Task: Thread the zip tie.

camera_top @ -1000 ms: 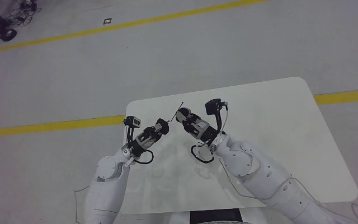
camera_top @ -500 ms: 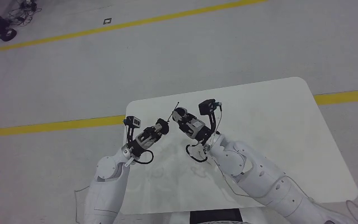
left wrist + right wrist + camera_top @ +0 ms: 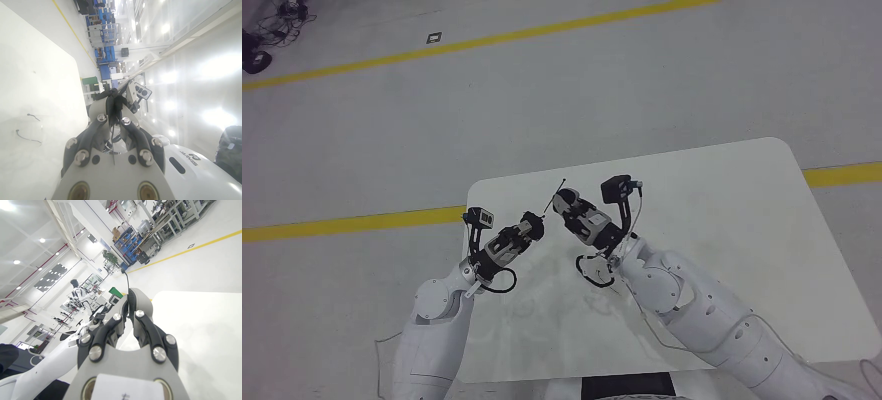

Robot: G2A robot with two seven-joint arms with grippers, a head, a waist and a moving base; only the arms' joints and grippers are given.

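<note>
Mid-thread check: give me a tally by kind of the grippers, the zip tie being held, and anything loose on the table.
Grippers: 2, the left gripper and the right gripper
Held zip tie: 1, as far as I can tell
Thin dark strands lying on the table: 2, too small to identify
Total: 5

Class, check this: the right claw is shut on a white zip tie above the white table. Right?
Not quite. The zip tie in the right claw is black, not white; the right wrist view shows it. The claw is shut on it, above the white table.
</note>
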